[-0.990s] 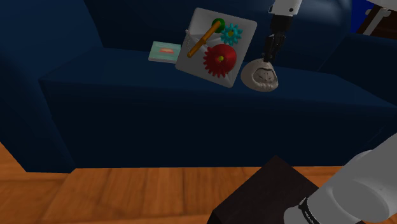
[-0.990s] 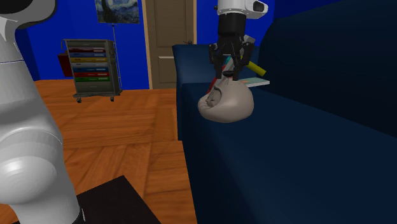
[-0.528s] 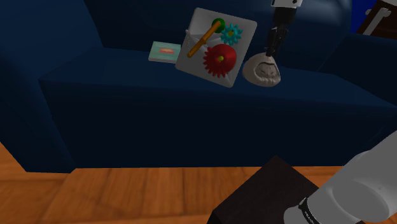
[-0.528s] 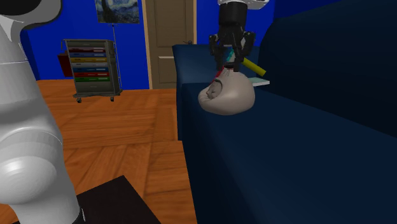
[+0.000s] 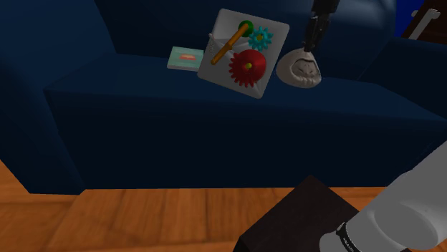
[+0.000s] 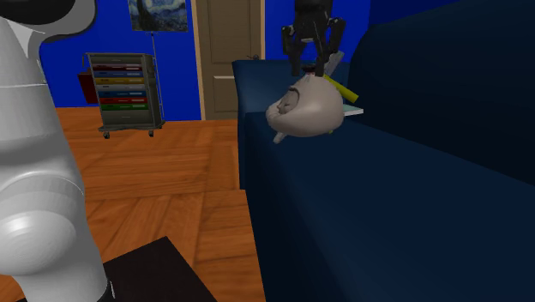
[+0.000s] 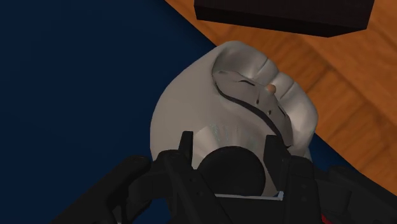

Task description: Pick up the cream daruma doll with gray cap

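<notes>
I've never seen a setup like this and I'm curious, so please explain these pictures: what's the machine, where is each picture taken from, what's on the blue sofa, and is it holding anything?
It is a simulated white robot arm with a black two-finger gripper. One camera looks over its shoulder, another stands beside the arm, a third sits on the hand. On the blue sofa are a grey board with coloured gears and a small pale card. The gripper is shut on the top of a cream daruma doll, which seems lifted off the seat.
</notes>
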Motion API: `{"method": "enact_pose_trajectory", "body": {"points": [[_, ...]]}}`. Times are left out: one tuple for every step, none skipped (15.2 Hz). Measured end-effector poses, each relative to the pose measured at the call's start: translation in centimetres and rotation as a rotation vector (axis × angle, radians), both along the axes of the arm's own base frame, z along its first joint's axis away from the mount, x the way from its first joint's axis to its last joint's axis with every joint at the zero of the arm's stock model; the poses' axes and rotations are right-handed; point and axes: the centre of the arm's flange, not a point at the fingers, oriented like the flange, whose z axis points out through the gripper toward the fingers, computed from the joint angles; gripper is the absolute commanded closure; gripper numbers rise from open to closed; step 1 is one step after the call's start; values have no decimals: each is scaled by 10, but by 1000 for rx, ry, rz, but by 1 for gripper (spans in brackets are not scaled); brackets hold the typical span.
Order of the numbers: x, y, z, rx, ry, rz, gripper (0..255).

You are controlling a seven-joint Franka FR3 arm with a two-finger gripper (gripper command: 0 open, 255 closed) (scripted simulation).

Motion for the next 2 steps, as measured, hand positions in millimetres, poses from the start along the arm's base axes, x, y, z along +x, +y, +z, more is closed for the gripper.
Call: {"method": "enact_pose_trajectory", "body": {"points": [[0, -1, 5, 0, 0, 0, 255], [0, -1, 8, 0, 0, 0, 255]]}}
